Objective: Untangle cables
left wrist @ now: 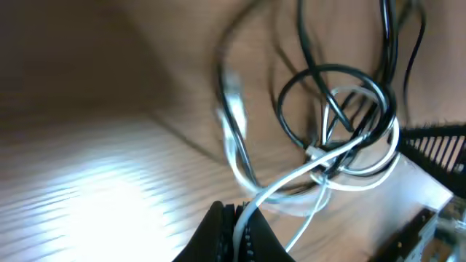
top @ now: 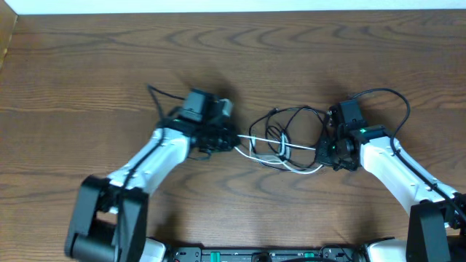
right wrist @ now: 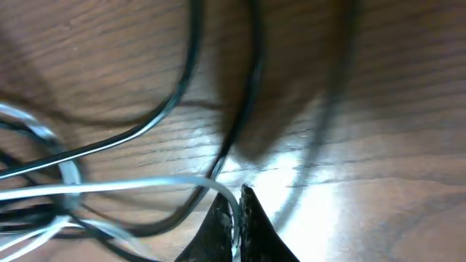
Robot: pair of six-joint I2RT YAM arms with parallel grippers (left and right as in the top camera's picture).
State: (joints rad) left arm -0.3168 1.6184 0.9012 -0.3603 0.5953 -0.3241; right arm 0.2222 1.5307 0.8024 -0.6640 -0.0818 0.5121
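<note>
Left gripper [left wrist: 237, 231] sits bottom centre of its wrist view, fingers pinched tight on white cable [left wrist: 290, 179]. Right gripper [right wrist: 234, 222] is clamped on the same cable. Black cables [top: 275, 133] loop through it. Overhead, the tangle lies mid-frame on table [top: 87, 65], between both grippers.

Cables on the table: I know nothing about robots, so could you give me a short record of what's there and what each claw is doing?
surface: brown wood-grain table
thin white charging cable: stretched straight between the two grippers, with slack loops lying below
thin black cables: looped over and around the white one, tangled mid-table
left gripper: shut on the white cable
right gripper: shut on the same cable, opposite side
untangled: not yet
</note>
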